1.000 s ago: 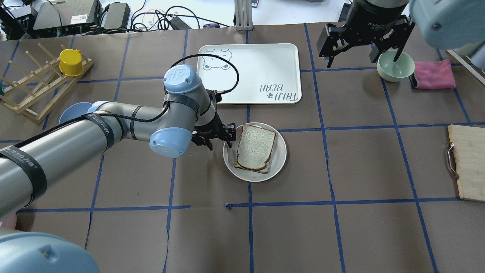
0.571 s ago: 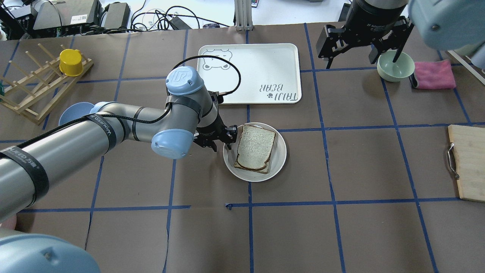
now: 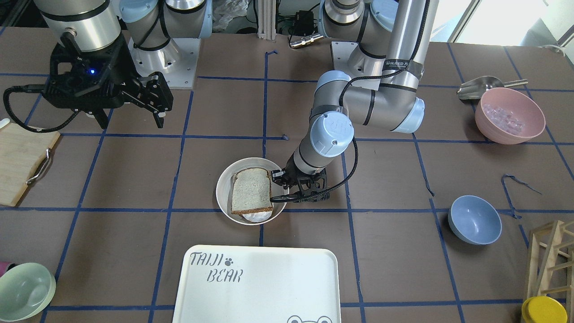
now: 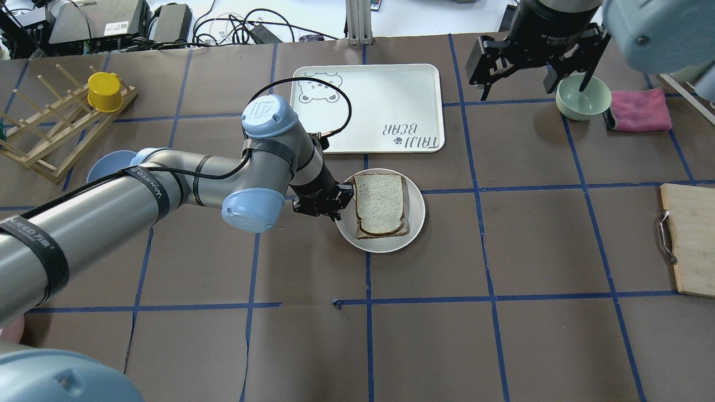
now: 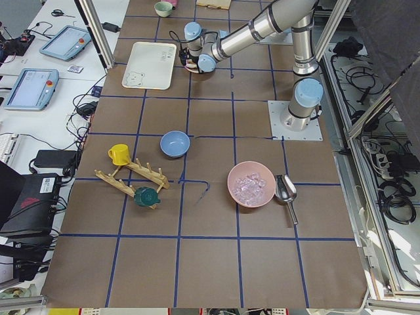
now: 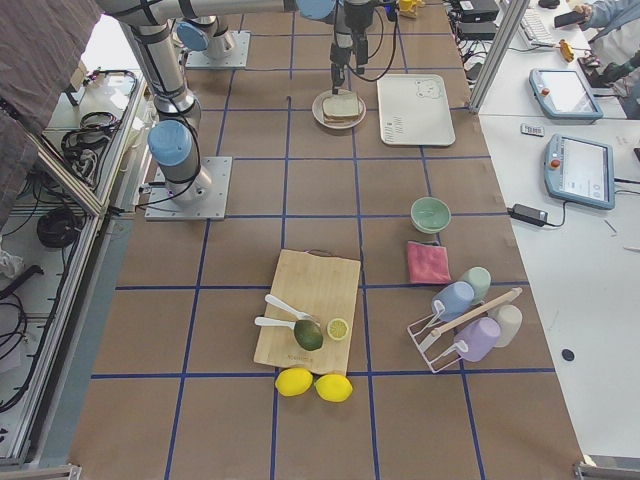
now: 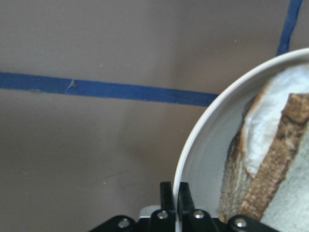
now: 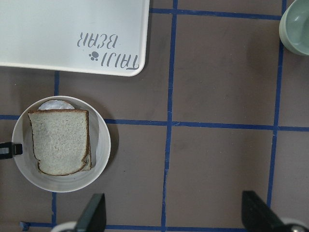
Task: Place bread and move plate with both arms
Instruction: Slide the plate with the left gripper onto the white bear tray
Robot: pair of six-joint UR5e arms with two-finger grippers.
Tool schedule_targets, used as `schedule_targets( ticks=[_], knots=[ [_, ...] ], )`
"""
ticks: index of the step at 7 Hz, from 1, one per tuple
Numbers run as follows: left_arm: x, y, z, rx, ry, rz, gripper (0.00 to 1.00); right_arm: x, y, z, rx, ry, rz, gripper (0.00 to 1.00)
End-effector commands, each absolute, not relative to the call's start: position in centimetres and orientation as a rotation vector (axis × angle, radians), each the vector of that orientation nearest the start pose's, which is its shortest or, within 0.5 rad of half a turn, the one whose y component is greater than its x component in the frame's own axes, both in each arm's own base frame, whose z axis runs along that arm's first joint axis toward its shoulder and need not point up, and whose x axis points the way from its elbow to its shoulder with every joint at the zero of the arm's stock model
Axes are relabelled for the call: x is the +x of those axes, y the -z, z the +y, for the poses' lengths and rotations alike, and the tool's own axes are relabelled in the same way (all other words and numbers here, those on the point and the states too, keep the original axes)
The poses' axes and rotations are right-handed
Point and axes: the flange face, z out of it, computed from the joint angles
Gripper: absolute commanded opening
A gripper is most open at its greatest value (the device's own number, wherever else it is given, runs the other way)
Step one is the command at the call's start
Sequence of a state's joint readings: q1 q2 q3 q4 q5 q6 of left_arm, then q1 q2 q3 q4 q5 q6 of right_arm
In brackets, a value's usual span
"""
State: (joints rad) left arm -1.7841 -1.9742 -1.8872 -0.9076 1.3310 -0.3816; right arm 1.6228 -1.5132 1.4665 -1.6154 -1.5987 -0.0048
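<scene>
**Plate rim pinched by left gripper; right gripper wide open and empty**

The left gripper (image 7: 175, 199) is seen clamped narrow on the plate (image 4: 417, 222), with the thin rim caught between its two fingers (image 7: 166, 193). In the overhead view the pinch is placed at 9 o'clock on the plate. Whether the plate is lifted off the table cannot be told.

The bread (image 4: 380, 204) is laid flat in the plate, pale face up and dark crust showing along its edges. It is stacked on a second slice (image 7: 231, 179), and a white piece (image 3: 256, 216) is sandwiched between them, poking out at the plate's 12 o'clock side in the overhead view.

The TAIJI BEAR tray (image 4: 385, 100) is found at 12 o'clock from the plate, near but apart.

The right gripper (image 4: 533, 90) is held high at about 1 o'clock from the plate, well apart, fingers spread wide with nothing between them. A green bowl (image 4: 582, 99) is seen at its 3 o'clock, overlapped by one finger in the overhead view, and a pink cloth (image 4: 639, 110) lies just beside the bowl.

A blue bowl (image 4: 106, 164) is partly hidden under the left arm at 9 o'clock from the plate. A wooden board (image 4: 690, 240) is cut off by the frame at 3 o'clock.
</scene>
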Motion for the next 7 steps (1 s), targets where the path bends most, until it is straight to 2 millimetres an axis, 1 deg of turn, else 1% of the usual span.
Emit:
schedule_targets(
  ticks=[1, 3, 5, 6, 7],
  knots=[
    [-25.8, -20.7, -51.7, -0.357, -0.174, 3.345, 0.0, 15.8, -51.5, -51.6, -0.088, 0.14, 3.164, 1.0],
    [-24.6, -21.8, -52.5, -0.406, -0.151, 3.379, 0.0, 15.4, -51.1, -51.5, -0.081, 0.096, 3.17, 1.0],
    [-24.7, -23.0, -52.4, -0.483, -0.14, 3.396, 0.0, 15.7, -51.2, -51.5, -0.091, 0.101, 3.168, 1.0],
    [-24.5, -23.9, -52.7, -0.487, -0.107, 3.402, 0.0, 15.7, -51.2, -51.5, -0.091, 0.101, 3.168, 1.0],
    [-23.2, -25.0, -55.0, -0.507, -0.05, 3.408, 0.0, 15.7, -51.2, -51.5, -0.091, 0.101, 3.166, 1.0]
  ],
)
